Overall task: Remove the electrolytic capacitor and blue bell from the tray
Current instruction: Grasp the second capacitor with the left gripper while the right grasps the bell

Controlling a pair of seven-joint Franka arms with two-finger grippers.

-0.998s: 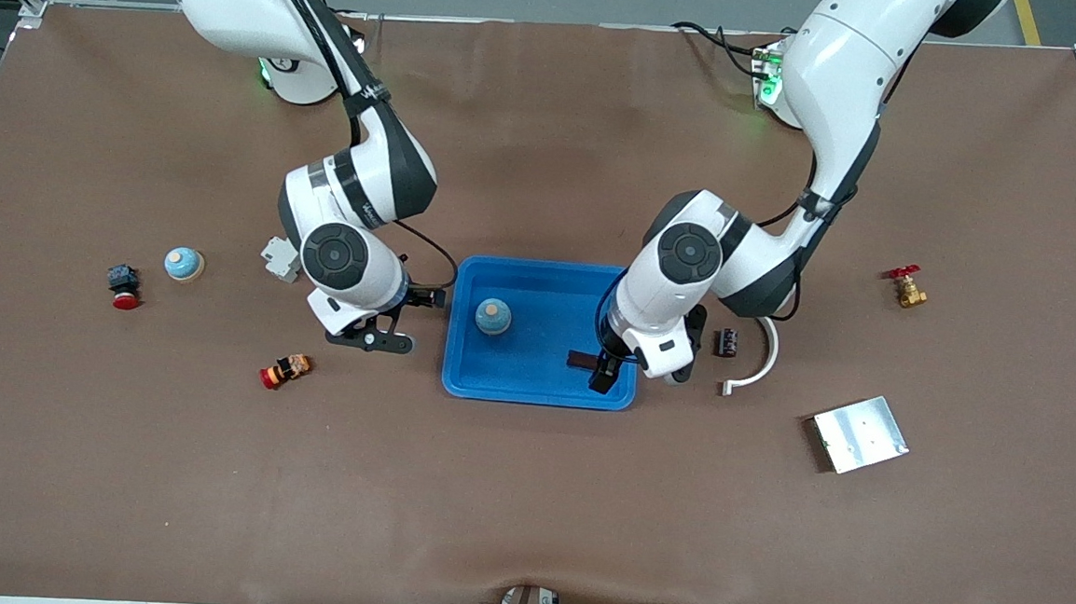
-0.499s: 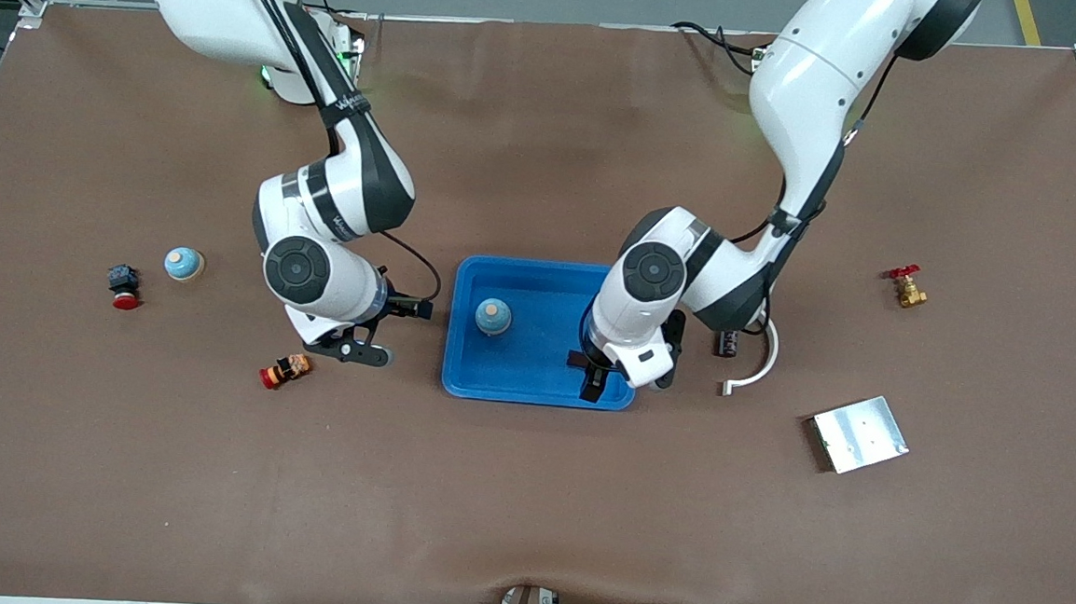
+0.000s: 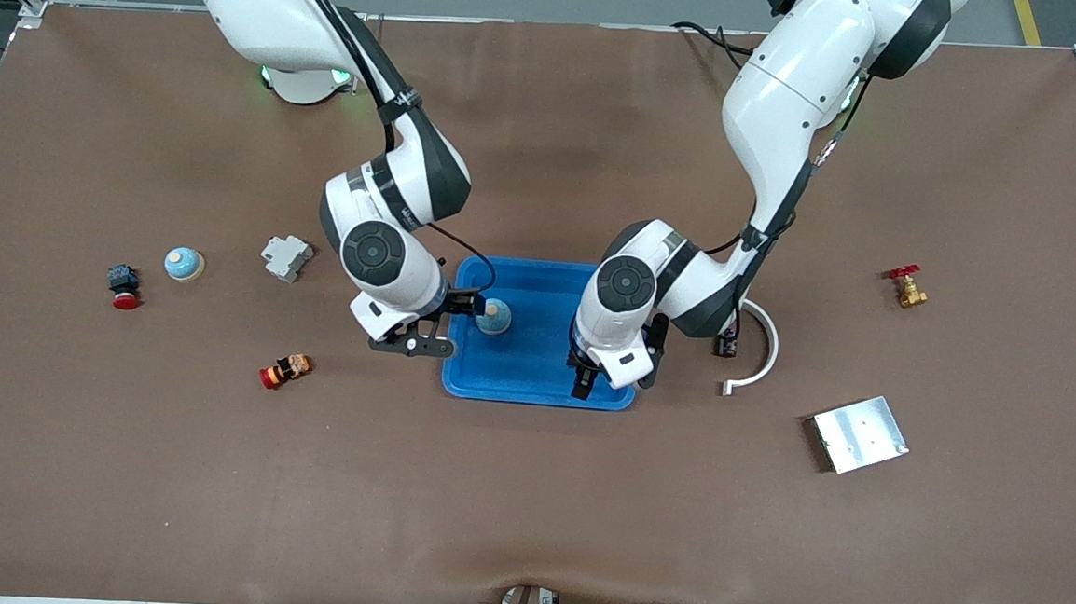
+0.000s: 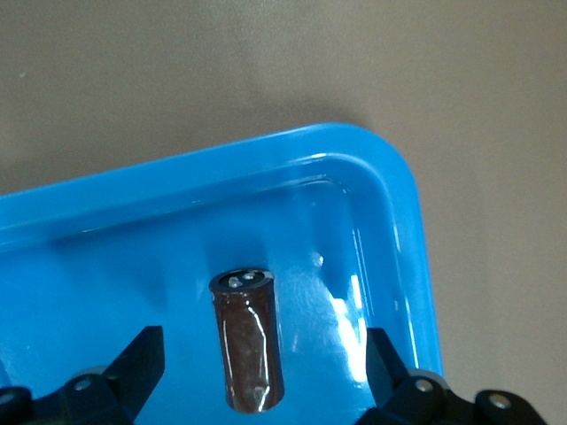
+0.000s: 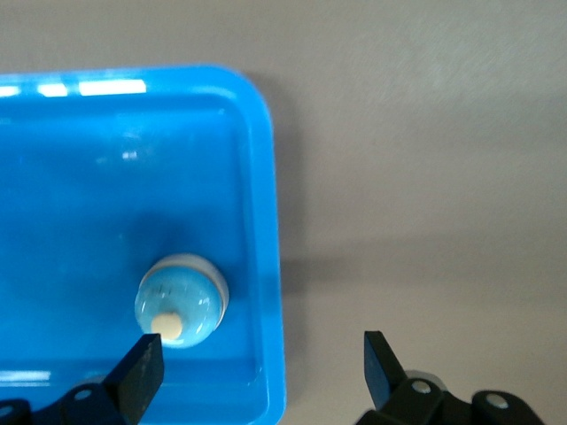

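A blue tray [image 3: 540,267] lies mid-table. In it stands a light-blue bell [image 3: 492,316] with a tan knob, near the wall at the right arm's end. My right gripper [image 3: 438,326] hangs open over that wall; in the right wrist view the bell [image 5: 180,301] sits just inside the tray rim [image 5: 266,221], beside one finger of the open gripper [image 5: 261,367]. A dark brown capacitor [image 4: 248,350] lies on the tray floor near a corner [image 4: 381,150]. My left gripper [image 4: 263,363] is open astride it, not touching. In the front view the left gripper [image 3: 610,381] hides the capacitor.
A second bell [image 3: 183,264], a red push button [image 3: 124,286], a grey block [image 3: 286,257] and an orange-red part [image 3: 284,371] lie toward the right arm's end. Another capacitor [image 3: 727,343], a white curved piece [image 3: 759,353], a metal plate [image 3: 860,434] and a brass valve [image 3: 906,287] lie toward the left arm's end.
The right gripper moved in from beside the tray to over the tray wall beside the bell. The left gripper came down over the capacitor. Both stayed open.
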